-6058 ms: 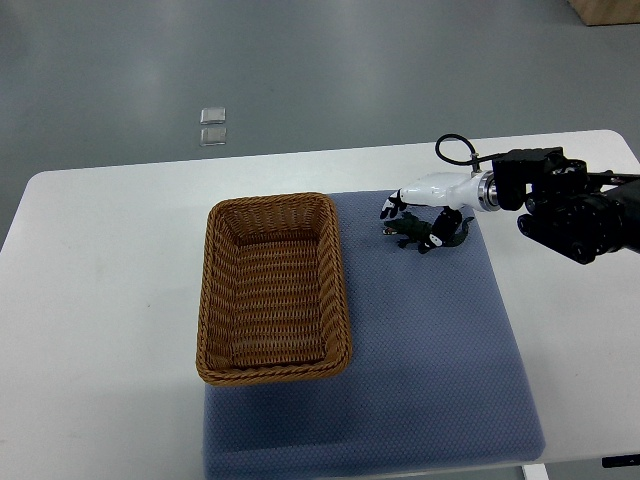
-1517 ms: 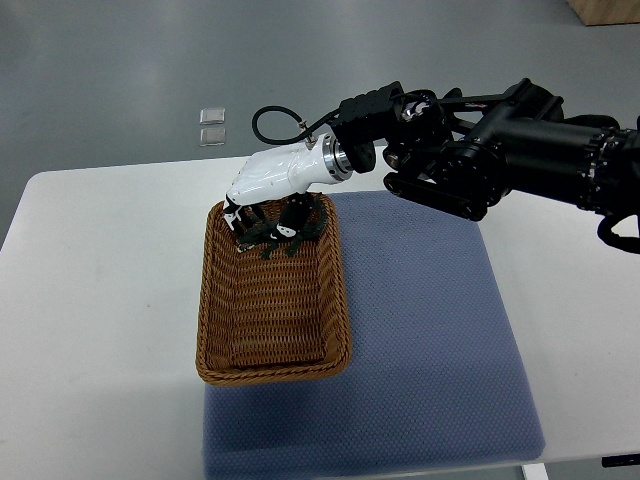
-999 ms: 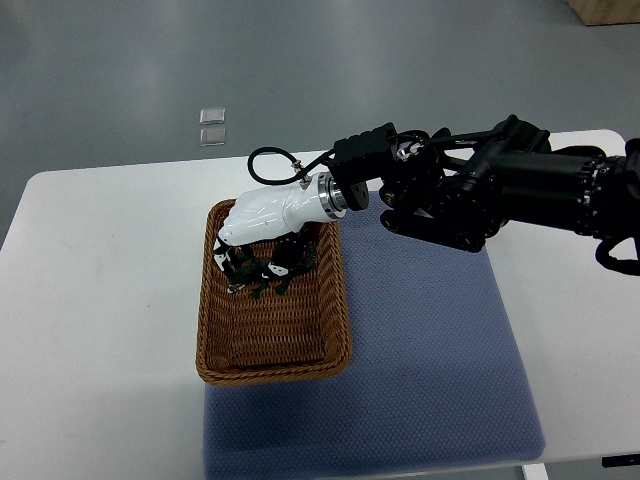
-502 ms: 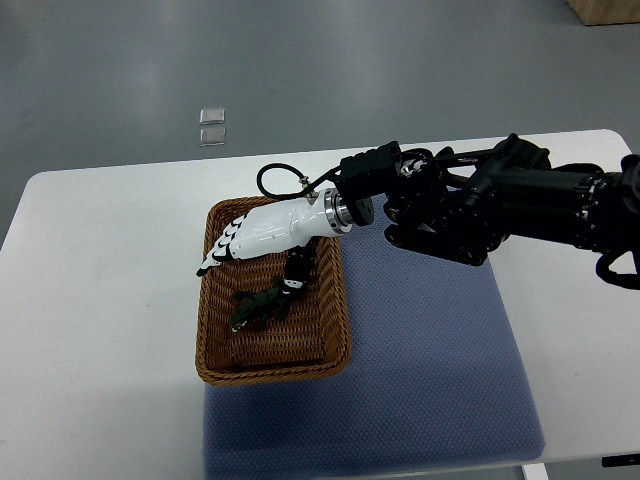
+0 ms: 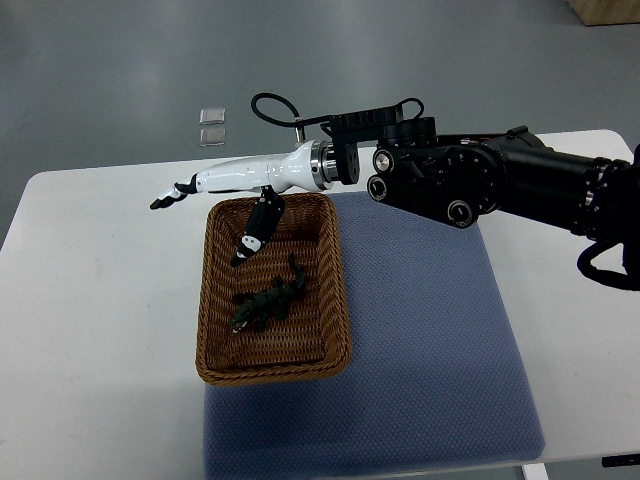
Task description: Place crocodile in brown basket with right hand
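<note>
We find the crocodile [image 5: 268, 303] lying on the woven bottom of the brown basket [image 5: 204, 310], in its near half and a little left of the middle. The toy lies at a slant, one end toward the near left wall and the other toward the far right. We cannot make out for certain which end is the head.

The right hand [image 5: 238, 180] comes in from the picture's right and is stretched out long above the basket's far rim, reaching past the far left corner. Its fingers [image 5: 170, 196] are close together and nearly straight. Their dark tips are out over the bare white desk [image 5: 95, 300], and they grip nothing. The thumb [image 5: 254, 234] hangs down apart from them over the far part of the basket's inside, clear of the crocodile.

Behind the white hand we see a metal wrist ring and then the bulky black arm [image 5: 480, 180], which crosses above the far edge of the blue mat [image 5: 430, 340]. A black cable [image 5: 272, 104] loops up over the wrist.

The basket stands on the left end of the mat, and the mat lies on the desk. On the grey floor [image 5: 100, 70] beyond the desk, two small clear squares [image 5: 212, 127] lie just beside each other.
</note>
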